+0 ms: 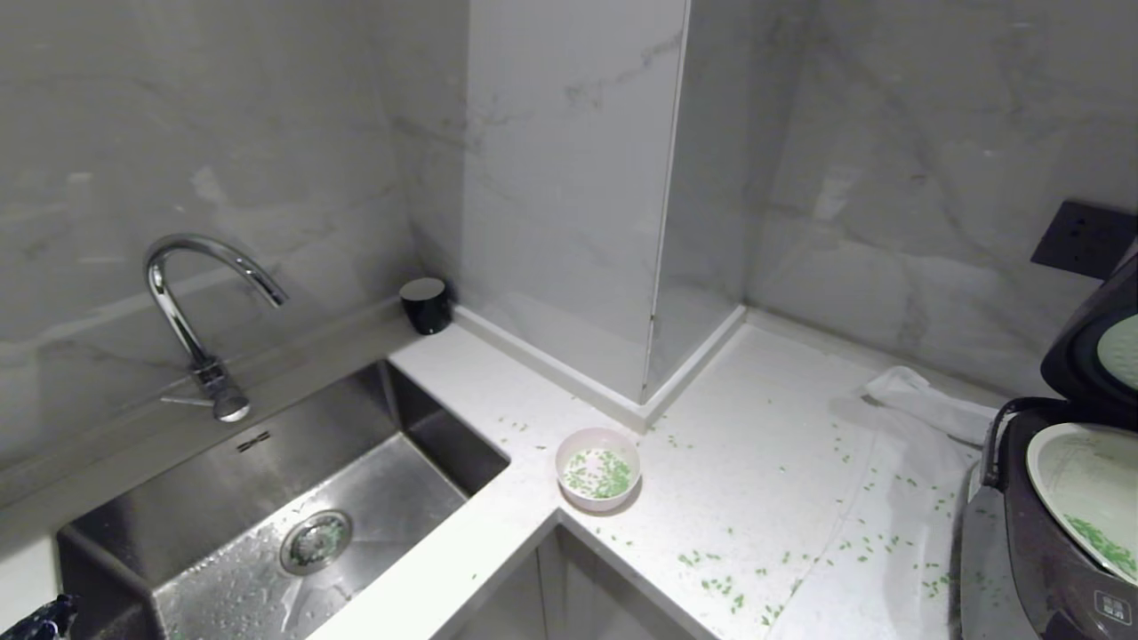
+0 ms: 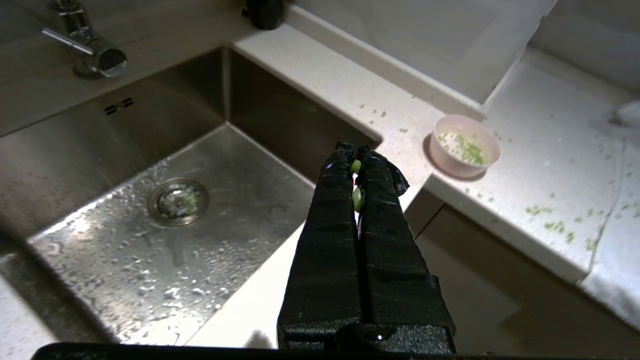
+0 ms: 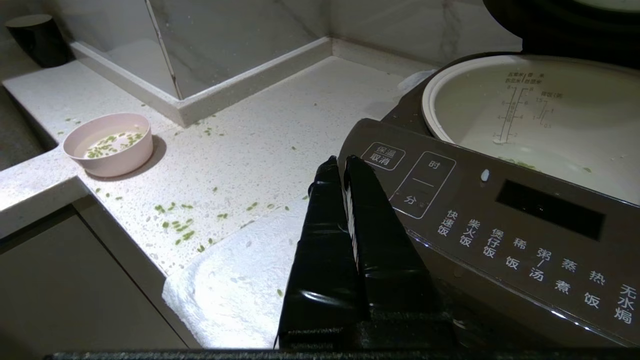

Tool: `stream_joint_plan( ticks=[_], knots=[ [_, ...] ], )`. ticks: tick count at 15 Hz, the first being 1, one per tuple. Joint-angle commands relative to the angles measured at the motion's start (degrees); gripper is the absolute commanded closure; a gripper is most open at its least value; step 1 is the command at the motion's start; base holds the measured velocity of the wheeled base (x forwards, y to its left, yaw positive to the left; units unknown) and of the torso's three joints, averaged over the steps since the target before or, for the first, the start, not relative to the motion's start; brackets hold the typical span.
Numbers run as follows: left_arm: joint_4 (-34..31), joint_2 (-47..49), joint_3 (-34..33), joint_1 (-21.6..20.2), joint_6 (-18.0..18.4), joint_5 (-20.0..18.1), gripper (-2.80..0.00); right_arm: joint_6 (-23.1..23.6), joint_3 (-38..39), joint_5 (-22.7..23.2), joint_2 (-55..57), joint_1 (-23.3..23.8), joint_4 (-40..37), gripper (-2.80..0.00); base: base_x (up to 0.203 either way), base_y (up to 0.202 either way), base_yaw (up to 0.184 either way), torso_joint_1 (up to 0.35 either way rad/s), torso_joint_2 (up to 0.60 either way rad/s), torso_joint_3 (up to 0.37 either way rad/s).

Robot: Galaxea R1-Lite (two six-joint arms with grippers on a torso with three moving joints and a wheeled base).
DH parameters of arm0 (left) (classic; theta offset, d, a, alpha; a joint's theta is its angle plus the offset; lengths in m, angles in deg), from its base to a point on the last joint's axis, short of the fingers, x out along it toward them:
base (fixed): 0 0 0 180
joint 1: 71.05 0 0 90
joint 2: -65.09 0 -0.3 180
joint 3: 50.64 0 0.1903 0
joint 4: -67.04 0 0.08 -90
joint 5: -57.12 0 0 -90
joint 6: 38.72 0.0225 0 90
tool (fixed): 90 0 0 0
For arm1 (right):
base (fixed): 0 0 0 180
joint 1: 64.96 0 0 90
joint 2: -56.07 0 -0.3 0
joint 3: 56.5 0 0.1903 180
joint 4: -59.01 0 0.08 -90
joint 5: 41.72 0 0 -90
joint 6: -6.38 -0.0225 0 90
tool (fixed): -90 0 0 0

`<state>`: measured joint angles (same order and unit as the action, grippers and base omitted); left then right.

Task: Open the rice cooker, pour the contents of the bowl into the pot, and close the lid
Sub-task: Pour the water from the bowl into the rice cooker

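The white speckled tabletop point(image 1: 756, 462) wraps around a corner, with a wet steel sink point(image 1: 293, 516) set into it on the left under a curved chrome tap point(image 1: 191, 302). At the far right edge stands the rice cooker point(image 1: 1040, 551), dark brown-grey, resting on a white cloth point(image 1: 898, 498) spread over the tabletop. Its lid point(image 1: 1080, 342) is raised on its hinge, and the pot point(image 1: 1080, 484) inside shows its pale lining with a small heap of green bits point(image 1: 1102, 542) at the bottom. The left gripper point(image 2: 356, 150) hangs above the front edge of the sink, well apart from the bowl, its black fingers point(image 2: 335, 210) pressed together with a couple of green bits stuck between them. The right gripper point(image 3: 339, 162) is parked just in front of the cooker's button panel, its fingers clenched and holding nothing. A small black cup point(image 1: 425, 304) sits in the back corner by the wall. The pale pink bowl point(image 1: 597, 468) stands upright near the inner corner of the tabletop, between the sink and the cooker, with some green bits left inside. More green bits lie scattered over the tabletop and cloth.
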<state>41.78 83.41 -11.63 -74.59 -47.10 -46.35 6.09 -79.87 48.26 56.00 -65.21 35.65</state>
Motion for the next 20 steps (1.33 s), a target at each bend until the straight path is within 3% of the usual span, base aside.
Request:
stream_joint_plan(
  ticks=[1, 3, 7, 12, 15, 17, 20],
  knots=[
    [-1.09, -4.96, -0.58, 0.98, 1.01, 1.04, 0.00, -0.05, 0.09, 0.00, 0.07, -0.02, 0.00, 0.00, 0.000, 0.000, 0.000, 0.000, 0.00, 0.000],
    [-2.12, -8.26, -1.08, 2.04, 1.73, 1.01, 0.00, 0.03, 0.09, 0.02, 0.07, -0.02, 0.00, 0.00, 0.000, 0.000, 0.000, 0.000, 0.00, 0.000],
    [-9.32, -18.12, -3.33, 3.21, 10.87, 1.43, 0.00, -0.05, 0.09, -0.05, 0.07, -0.02, 0.00, 0.00, 0.000, 0.000, 0.000, 0.000, 0.00, 0.000],
    [-9.85, -18.49, -7.85, 3.45, 12.14, 8.24, 0.00, 0.03, 0.09, 0.02, 0.07, -0.02, 0.00, 0.00, 0.000, 0.000, 0.000, 0.000, 0.00, 0.000],
    [-5.00, -18.46, -13.08, 3.40, 14.08, 11.08, 0.00, -0.06, 0.09, 0.02, 0.07, -0.02, 0.00, 0.00, 0.000, 0.000, 0.000, 0.000, 0.00, 0.000],
    [4.28, -18.48, -15.97, 3.36, 15.90, 11.76, 0.00, 0.03, 0.09, 0.02, 0.07, -0.02, 0.00, 0.00, 0.000, 0.000, 0.000, 0.000, 0.00, 0.000],
    [3.65, -18.40, -16.52, 3.37, 14.47, 11.97, 0.00, 0.03, 0.09, 0.02, 0.07, -0.02, 0.00, 0.00, 0.000, 0.000, 0.000, 0.000, 0.00, 0.000]
  ],
)
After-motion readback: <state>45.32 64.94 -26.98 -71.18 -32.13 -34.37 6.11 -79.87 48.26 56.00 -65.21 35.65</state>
